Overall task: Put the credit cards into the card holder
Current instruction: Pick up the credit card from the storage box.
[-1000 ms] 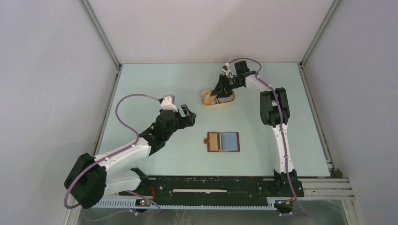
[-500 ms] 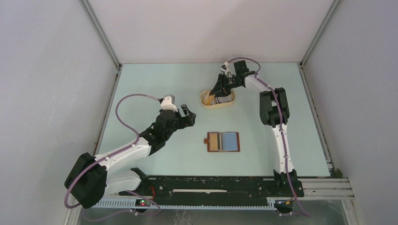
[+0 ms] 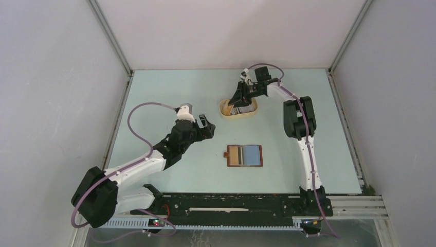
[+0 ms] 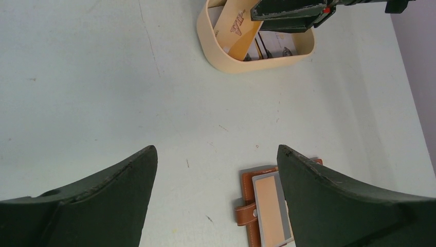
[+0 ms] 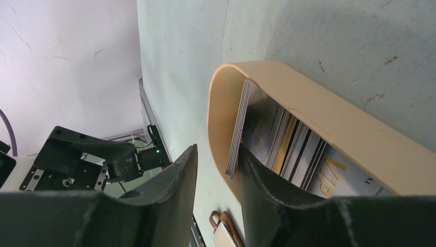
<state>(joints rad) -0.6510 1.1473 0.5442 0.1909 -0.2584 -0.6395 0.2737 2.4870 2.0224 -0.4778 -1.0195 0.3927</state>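
Credit cards (image 5: 237, 128) stood on edge in the tan tray (image 5: 329, 123). The right gripper (image 5: 218, 152) straddled the end stack; whether it was clamped could not be told. The left gripper (image 4: 216, 149) hung wide apart near the open card holder (image 3: 244, 155) on the bench (image 3: 169, 92).

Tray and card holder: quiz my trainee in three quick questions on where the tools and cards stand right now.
1. True or false: the card holder lies open on the table.
2. The right tool is at: A the tray holding credit cards, B the card holder, C the table's near edge.
3. Fill in: the left tool has its jaws ___, holding nothing.
Key: 1 true; 2 A; 3 open.
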